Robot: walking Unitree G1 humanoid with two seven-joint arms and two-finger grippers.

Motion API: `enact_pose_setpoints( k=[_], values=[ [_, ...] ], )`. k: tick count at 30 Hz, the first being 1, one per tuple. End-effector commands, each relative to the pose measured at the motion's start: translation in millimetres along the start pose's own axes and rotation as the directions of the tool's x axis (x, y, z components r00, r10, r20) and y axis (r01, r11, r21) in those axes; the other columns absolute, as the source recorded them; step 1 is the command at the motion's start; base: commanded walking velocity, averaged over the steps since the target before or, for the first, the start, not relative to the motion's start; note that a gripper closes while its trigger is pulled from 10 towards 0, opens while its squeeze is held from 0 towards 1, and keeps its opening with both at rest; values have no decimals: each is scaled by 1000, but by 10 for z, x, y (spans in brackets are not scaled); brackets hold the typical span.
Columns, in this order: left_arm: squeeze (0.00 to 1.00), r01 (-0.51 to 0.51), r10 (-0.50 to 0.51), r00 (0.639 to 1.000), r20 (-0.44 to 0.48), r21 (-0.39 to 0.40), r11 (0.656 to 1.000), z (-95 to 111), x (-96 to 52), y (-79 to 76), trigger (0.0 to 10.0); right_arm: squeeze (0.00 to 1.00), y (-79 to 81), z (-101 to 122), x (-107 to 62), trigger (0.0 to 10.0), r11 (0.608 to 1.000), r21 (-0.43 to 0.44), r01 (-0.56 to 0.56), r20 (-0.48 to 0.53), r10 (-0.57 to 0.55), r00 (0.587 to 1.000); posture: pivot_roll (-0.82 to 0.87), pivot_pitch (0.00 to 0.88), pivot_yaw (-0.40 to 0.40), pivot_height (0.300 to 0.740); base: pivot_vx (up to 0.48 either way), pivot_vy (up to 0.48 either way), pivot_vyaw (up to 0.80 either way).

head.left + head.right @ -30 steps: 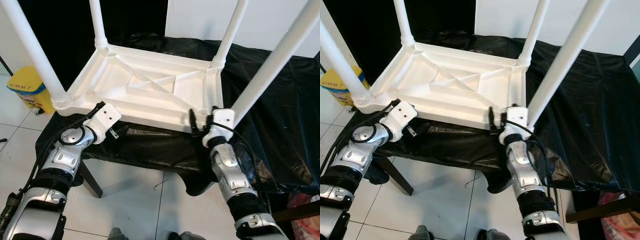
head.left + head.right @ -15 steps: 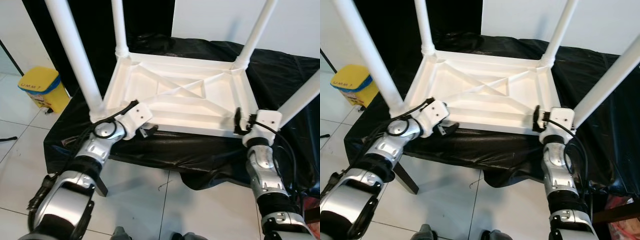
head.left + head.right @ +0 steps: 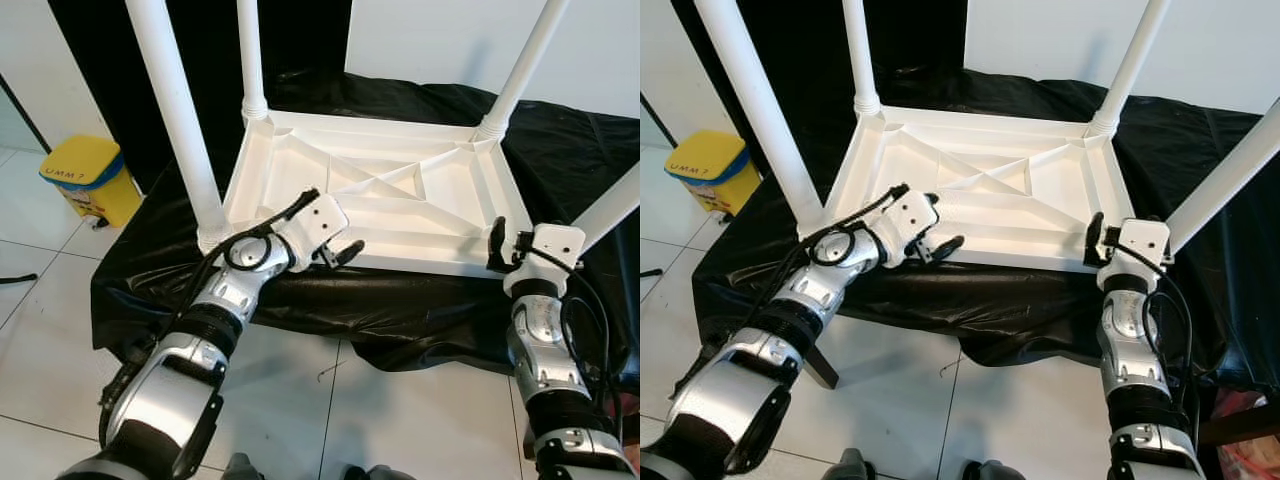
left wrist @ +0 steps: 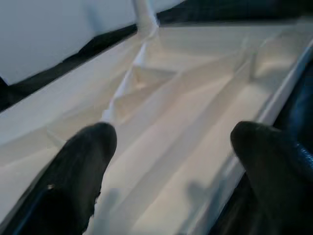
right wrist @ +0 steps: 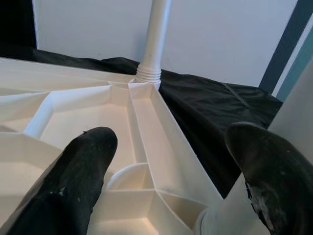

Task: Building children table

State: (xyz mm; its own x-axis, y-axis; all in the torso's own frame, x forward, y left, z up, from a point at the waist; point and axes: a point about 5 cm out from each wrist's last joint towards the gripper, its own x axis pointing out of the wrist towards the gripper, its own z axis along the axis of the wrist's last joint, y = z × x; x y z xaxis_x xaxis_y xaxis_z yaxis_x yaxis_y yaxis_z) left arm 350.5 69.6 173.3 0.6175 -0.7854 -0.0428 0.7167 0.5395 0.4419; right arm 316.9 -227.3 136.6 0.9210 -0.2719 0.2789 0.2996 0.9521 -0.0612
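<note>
Grippers (image 3: 338,252) (image 3: 1092,240) at upturned table (image 3: 400,200)

Open room is left above the ribbed underside of the children table (image 3: 400,195); it is fenced by four upright legs (image 3: 185,120). Its near edge is crowded by the left gripper (image 3: 340,252) and right gripper (image 3: 497,245).

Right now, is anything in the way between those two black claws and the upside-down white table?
Nothing visible is. The left gripper sits open at the near rim of the upturned white table, and the right gripper sits open at its near right corner, beside the leg there.
</note>
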Motion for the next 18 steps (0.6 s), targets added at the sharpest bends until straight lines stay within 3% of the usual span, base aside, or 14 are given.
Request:
enact_pose_setpoints(
  k=[1,2,3,4,8,11,12,13,15,17,18],
  values=[
    [0,98,-98,995,10,-31,995,16,-13,-61,10000,0,40,-40,-38,10000,1000,-2,-24,-16,24,1000,15,97,-60,740,0,0,0],
    [0,121,-118,992,37,-94,988,5,-148,-139,10000,0,192,-53,-61,10000,996,25,-85,-25,85,996,27,98,-65,740,0,0,0],
    [0,121,-118,992,37,-94,988,5,-148,-139,10000,0,192,-53,-61,10000,996,25,-85,-25,85,996,27,98,-65,740,0,0,0],
    [0,131,-125,991,51,-136,982,-9,-253,-201,10000,0,302,-54,-71,10000,989,45,-138,-26,139,990,39,99,-70,740,0,0,0],
    [0,139,-131,990,60,-160,977,-14,-323,-244,10000,0,374,-52,-78,10000,983,56,-174,-25,176,984,42,99,-71,740,0,0,0],
    [0,182,-178,983,35,-225,957,-65,-678,-409,10000,0,650,-33,-88,10000,939,93,-332,-22,335,942,79,97,-90,740,0,0,0],
    [0,182,-178,983,35,-225,957,-65,-678,-409,10000,0,650,-33,-88,10000,939,93,-332,-22,335,942,79,97,-90,740,0,0,0],
    [0,183,-185,983,15,-244,952,-77,-809,-433,10000,0,734,-22,-91,10000,917,105,-385,-19,389,921,87,96,-94,740,0,0,0],
    [0,183,-185,983,15,-244,952,-77,-809,-433,10000,0,734,-22,-91,10000,917,105,-385,-19,389,921,87,96,-94,740,0,0,0],
    [0,171,-188,982,-37,-271,947,-119,-1041,-414,10000,0,858,3,-96,10000,872,126,-473,-12,478,878,110,93,-109,740,0,0,0],
    [0,171,-188,982,-37,-271,947,-119,-1041,-414,10000,0,858,3,-96,10000,872,126,-473,-12,478,878,110,93,-109,740,0,0,0]
  ],
)
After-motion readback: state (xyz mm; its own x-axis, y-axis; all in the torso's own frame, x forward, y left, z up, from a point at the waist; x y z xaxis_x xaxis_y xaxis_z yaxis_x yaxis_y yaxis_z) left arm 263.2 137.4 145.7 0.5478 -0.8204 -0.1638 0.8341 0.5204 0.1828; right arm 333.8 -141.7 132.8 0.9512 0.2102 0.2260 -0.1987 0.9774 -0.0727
